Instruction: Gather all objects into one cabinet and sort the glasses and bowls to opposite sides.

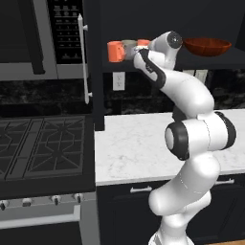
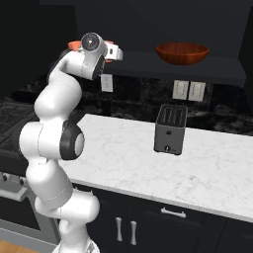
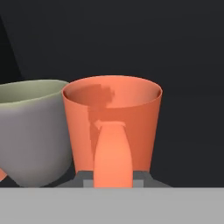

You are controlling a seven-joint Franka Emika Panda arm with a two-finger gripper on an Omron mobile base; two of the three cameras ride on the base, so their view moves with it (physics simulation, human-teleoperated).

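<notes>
The gripper [image 3: 113, 183] is clamped on the handle of an orange cup [image 3: 112, 118], which stands on the cabinet shelf [image 1: 210, 61] toward its left end, touching the grey-beige cup [image 3: 30, 131]; the bowl [image 1: 206, 46] sits at the shelf's right end.

No legible text, label, brand, number or sign found anywhere; microwave keypad [image 1: 66, 28] carries rows of pale marks too small and blurred to read, toaster [image 2: 170, 129] front bears no readable marking.

Glossy white arm [image 1: 191, 95], dark joint bands
</notes>
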